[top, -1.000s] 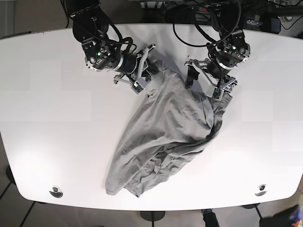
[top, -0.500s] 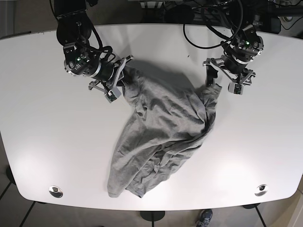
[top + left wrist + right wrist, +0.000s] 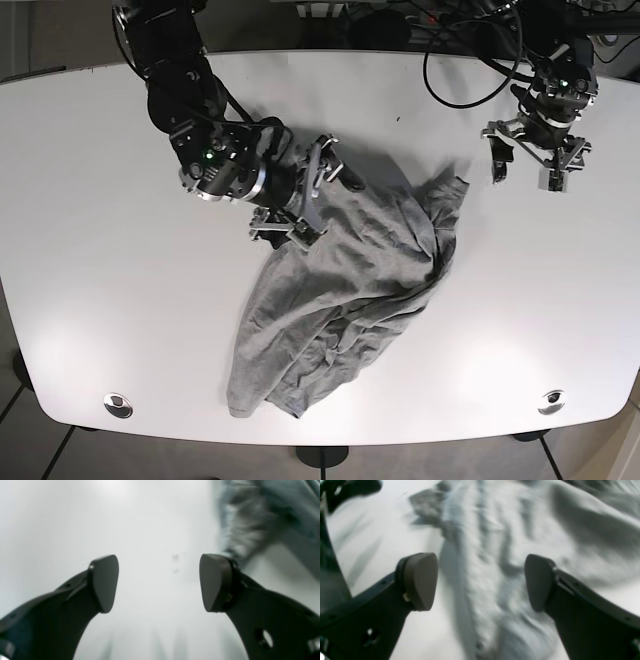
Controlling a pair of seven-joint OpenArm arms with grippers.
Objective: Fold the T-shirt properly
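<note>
The grey T-shirt [image 3: 340, 290] lies crumpled mid-table [image 3: 100, 250] — no fold made, so spreading and every fold remain. The right gripper [image 3: 305, 195] hovers over its upper edge, jaws spread, holding nothing; the left gripper [image 3: 525, 165], likewise released, hangs beside it over bare table.

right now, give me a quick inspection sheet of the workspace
surface: white table, mostly bare, two round fittings near the front edge.
job's things: grey T-shirt crumpled in a diagonal heap, not folded.
clutter: nothing seen.
grippers: right gripper open, jaws straddling shirt fabric, nothing clamped; left gripper open over bare table, beside the shirt's edge, not touching it.
cables: black cables looping over the table's far edge behind the left arm.
surroundings: dark equipment behind the table, floor at the front corners; detail too dim to tell.
</note>
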